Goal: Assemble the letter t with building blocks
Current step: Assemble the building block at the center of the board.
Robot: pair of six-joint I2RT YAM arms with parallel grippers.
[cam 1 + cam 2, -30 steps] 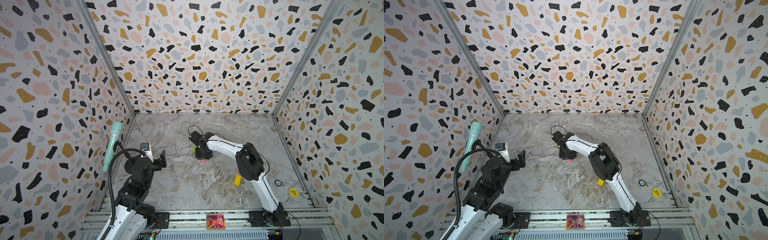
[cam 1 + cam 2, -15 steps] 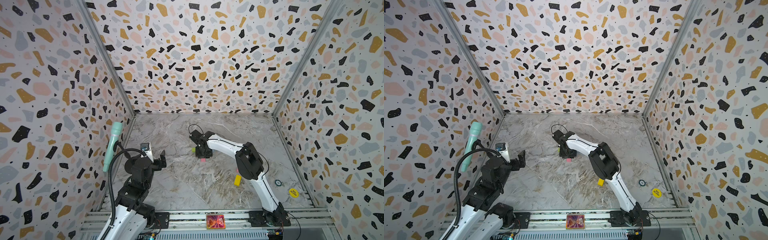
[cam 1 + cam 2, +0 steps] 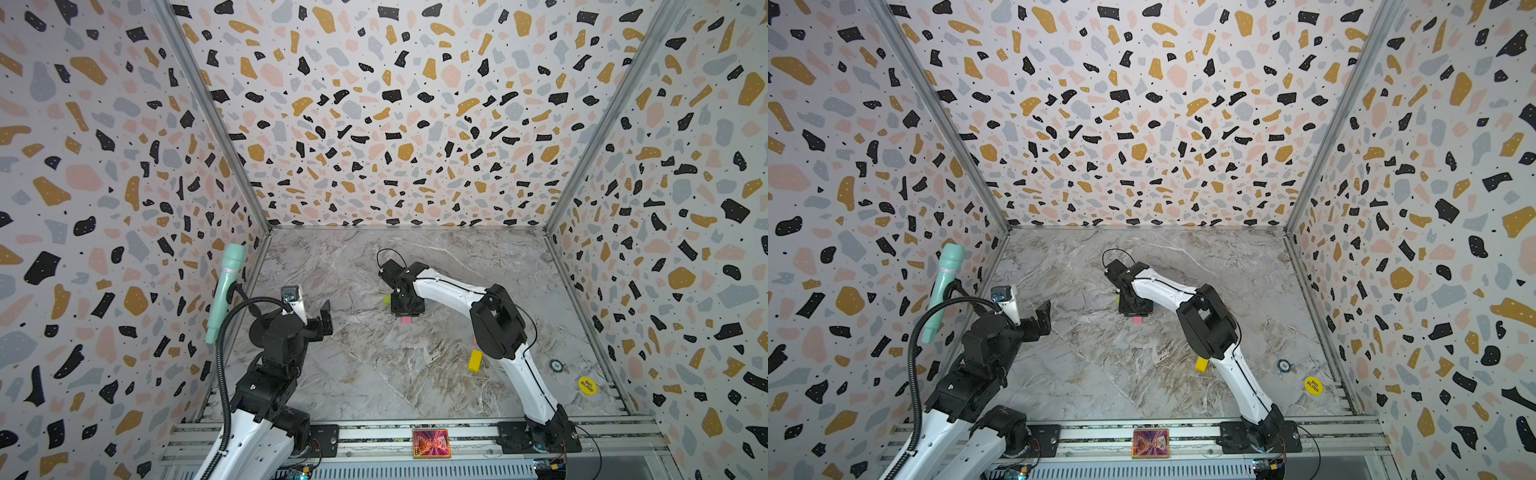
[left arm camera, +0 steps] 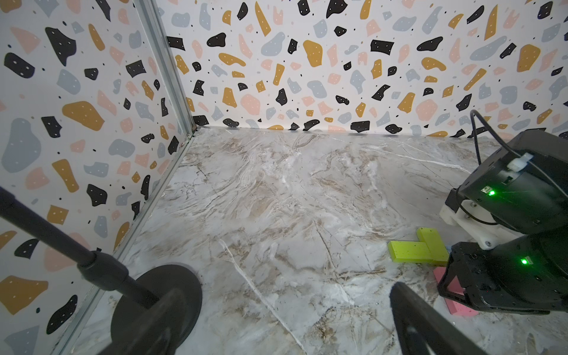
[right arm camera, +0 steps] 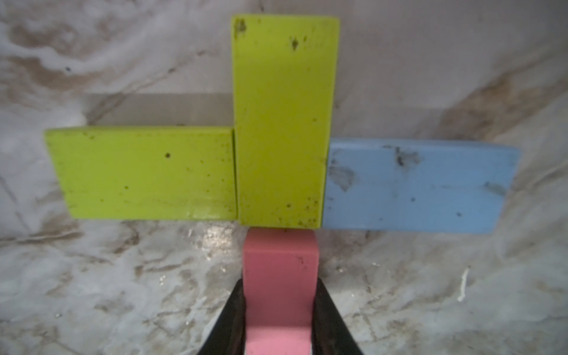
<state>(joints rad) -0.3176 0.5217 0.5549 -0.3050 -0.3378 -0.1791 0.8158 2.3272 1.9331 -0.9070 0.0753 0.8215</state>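
**Partial t at mid-table (image 3: 374, 374), a veined, marble-look surface.** A flat matte green brick (image 5: 284, 123) (scuffed, speckled) is flanked by a second green (image 5: 141, 173) and a blue brick (image 5: 415, 187), both abutting it as a crossbar. The right gripper (image 5: 279, 307) pinches a smooth pink brick (image 5: 279, 261), whose far end meets the central green. The yellow brick (image 3: 475, 360) lies well apart. The left gripper (image 3: 320, 318) is spread and empty.

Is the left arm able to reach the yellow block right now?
Probably yes: bare table lies between the left tool and the yellow block, though the right arm's elbow hangs close beside it.
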